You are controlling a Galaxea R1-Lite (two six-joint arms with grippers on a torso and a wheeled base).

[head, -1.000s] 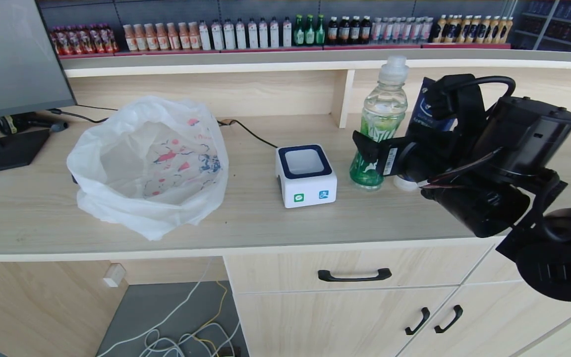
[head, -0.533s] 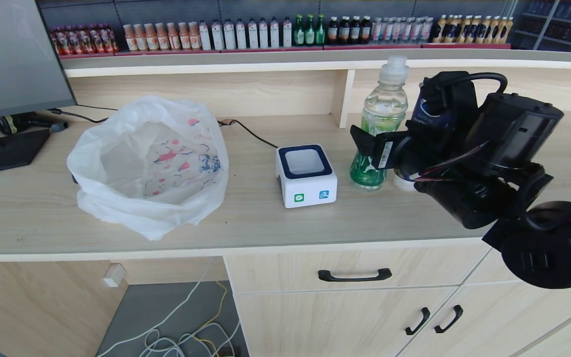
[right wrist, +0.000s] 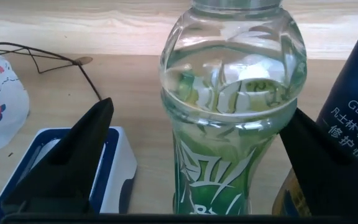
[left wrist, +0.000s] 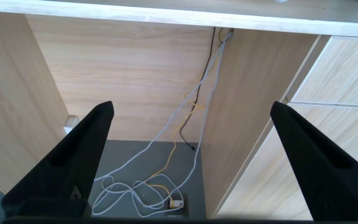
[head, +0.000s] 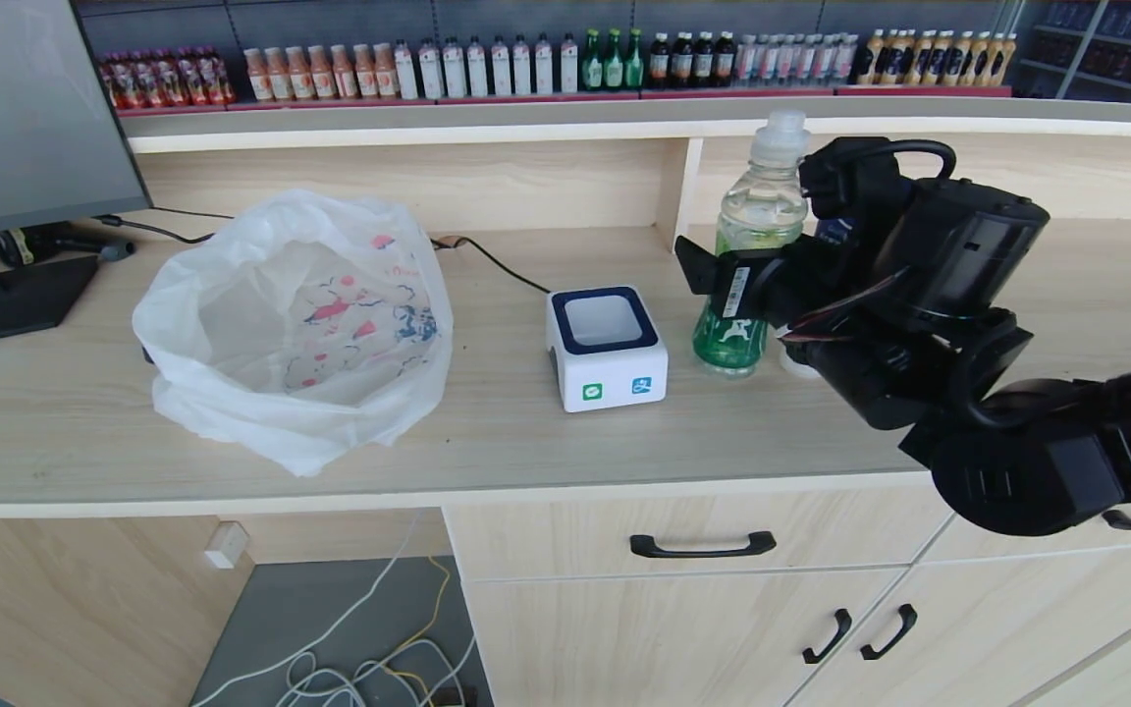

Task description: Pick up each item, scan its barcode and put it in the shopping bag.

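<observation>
1. The left hand (left wrist: 191, 106) hangs low in front of the desk (head: 526, 442). It is wide open and holds nothing.
2. The right hand (right wrist: 199, 111) is over the desk. It is wide open too, with one finger on each side of the drink bottle (head: 757, 245). The fingers look like they are not touching it yet.
3. The drink bottle stands upright, just beside the white scanner box (head: 607, 346).
4. I think the bottle is a bit heavy, because it is full. It is smooth and round, so it may slip. Its thin plastic may dent if squeezed hard.
5. The best place to hold it looks like the middle, on the green label, with a firm but gentle squeeze.
6. The open shopping bag (head: 300, 324) sits well apart, past the scanner box.
7. A dark blue container (right wrist: 353, 124) stands just beside the bottle, farther back.
</observation>
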